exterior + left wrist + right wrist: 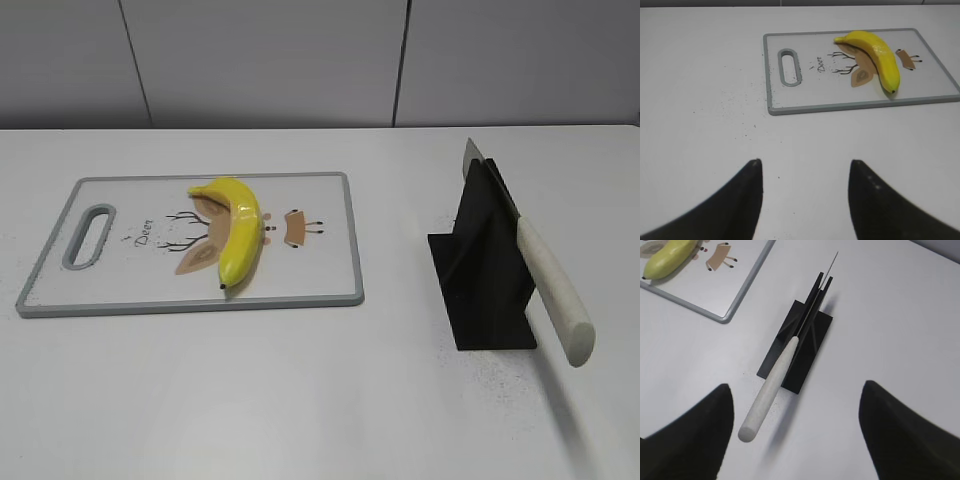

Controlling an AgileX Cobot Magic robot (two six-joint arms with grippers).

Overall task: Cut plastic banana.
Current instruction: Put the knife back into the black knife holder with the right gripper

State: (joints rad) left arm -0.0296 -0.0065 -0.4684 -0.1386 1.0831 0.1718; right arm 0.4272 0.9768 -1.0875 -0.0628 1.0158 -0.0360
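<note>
A yellow plastic banana (238,230) lies on a white cutting board (320,285) with a grey rim at the left of the table. It also shows in the left wrist view (875,57) and at the top left corner of the right wrist view (667,259). A knife with a pale handle (553,290) rests in a black stand (482,270) at the right, handle toward the front. My right gripper (796,392) is open above the table, in front of the knife handle (767,390). My left gripper (804,167) is open and empty, well short of the board (840,106). Neither gripper shows in the exterior view.
The board has a handle slot (88,236) at its left end and a deer print under the banana. The white table (300,390) runs to a grey wall behind. Dark specks lie on the table left of the board (735,107).
</note>
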